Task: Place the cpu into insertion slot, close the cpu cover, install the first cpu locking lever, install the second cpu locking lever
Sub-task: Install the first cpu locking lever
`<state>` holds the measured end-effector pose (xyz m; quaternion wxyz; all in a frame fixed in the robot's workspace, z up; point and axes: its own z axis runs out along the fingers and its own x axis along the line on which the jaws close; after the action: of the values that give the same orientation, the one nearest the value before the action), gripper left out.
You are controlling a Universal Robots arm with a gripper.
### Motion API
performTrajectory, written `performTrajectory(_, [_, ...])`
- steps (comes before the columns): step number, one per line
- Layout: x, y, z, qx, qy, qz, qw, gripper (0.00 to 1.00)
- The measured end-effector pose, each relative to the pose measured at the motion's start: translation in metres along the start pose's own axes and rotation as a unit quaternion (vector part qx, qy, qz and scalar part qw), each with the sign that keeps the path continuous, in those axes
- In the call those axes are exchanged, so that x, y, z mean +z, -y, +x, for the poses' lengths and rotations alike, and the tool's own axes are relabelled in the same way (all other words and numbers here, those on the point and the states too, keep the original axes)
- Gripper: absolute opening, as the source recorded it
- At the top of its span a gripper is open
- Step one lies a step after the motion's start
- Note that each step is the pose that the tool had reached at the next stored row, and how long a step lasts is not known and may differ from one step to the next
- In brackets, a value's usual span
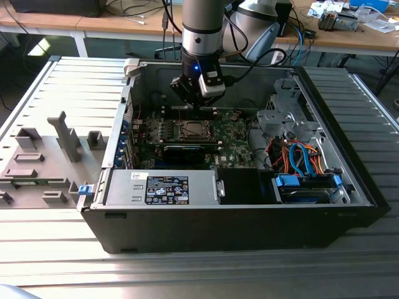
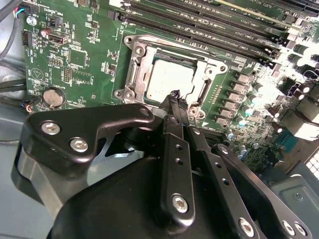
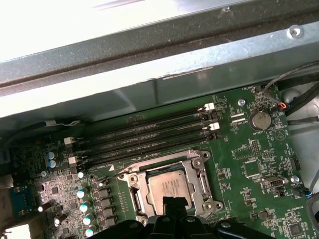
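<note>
The end effector (image 2: 175, 97), fingers pressed together and holding nothing, is hovering over the cpu (image 2: 169, 79), which is sitting in the insertion slot (image 3: 142, 201) under the cpu cover (image 2: 149, 56), at 6 o'clock from the memory slots (image 3: 144, 134).

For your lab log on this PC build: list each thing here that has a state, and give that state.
cpu: seated in the insertion slot.
cpu cover: down around the cpu.
hand: fingers together, above the cpu's edge, holding nothing.
computer case: side open.
memory slots: a module seen in the bank on the near side of the cpu.
</note>
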<state>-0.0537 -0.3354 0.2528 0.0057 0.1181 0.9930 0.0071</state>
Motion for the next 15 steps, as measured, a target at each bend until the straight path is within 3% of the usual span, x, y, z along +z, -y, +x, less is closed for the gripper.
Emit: performTrajectory(15, [0.0000,0.0000,0.0000,-0.009,-0.0001,-0.0001,0.99996,0.11])
